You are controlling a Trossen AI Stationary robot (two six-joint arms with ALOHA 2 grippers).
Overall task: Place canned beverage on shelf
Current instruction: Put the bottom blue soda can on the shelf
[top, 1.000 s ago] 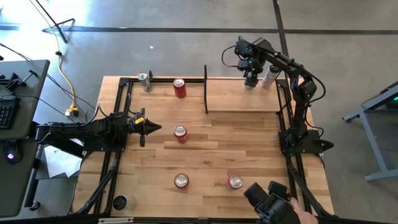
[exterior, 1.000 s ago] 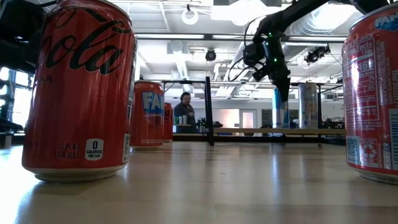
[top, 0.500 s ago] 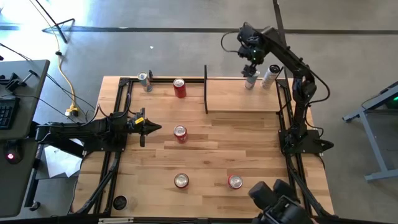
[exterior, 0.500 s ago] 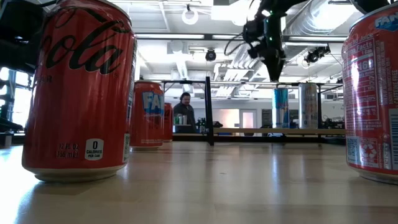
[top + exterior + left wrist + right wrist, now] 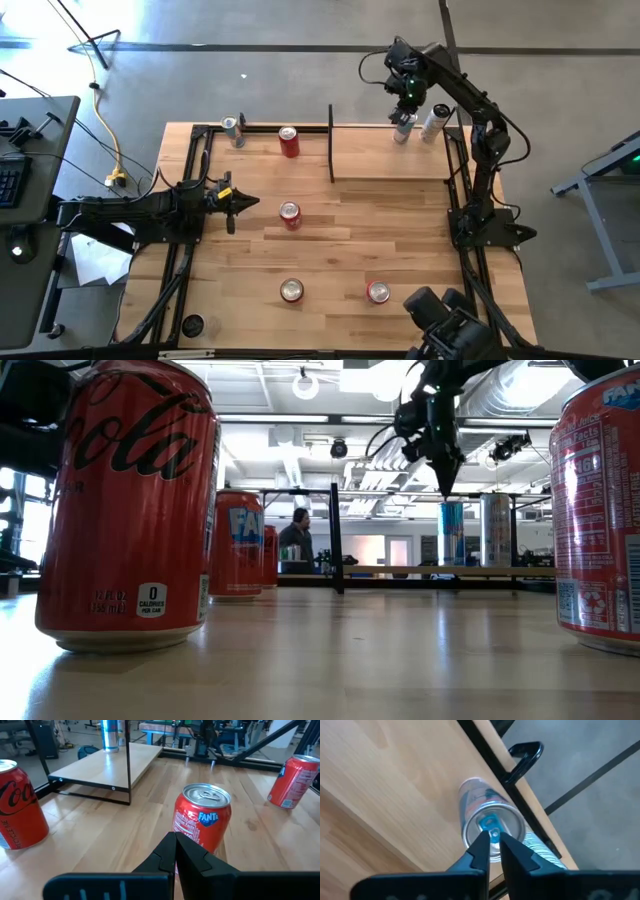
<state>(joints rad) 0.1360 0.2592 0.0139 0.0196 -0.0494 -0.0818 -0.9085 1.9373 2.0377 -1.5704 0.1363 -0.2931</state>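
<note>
A slim blue-and-silver can (image 5: 402, 131) (image 5: 452, 533) (image 5: 490, 827) stands upright on its base near the far edge of the light-wood shelf (image 5: 375, 155). A second slim can (image 5: 434, 122) stands next to it. My right gripper (image 5: 405, 92) (image 5: 443, 485) (image 5: 492, 839) hangs shut straight above the first can's top, pointing down and clear of it. My left gripper (image 5: 238, 205) (image 5: 175, 840) waits shut at the table's left, pointing level at a red Fanta can (image 5: 201, 820) (image 5: 290, 214).
More red cans stand on the table (image 5: 288, 142) (image 5: 291, 290) (image 5: 378, 291), and a small silver can (image 5: 232, 128) stands at the far left corner. The shelf's black upright divider (image 5: 331, 145) is at its left end. A person (image 5: 297, 538) sits in the room beyond.
My right gripper has let go of the blue-and-silver can, risen straight up clear of its top, and brought its fingers together. The can stays upright on the shelf where it stood.
</note>
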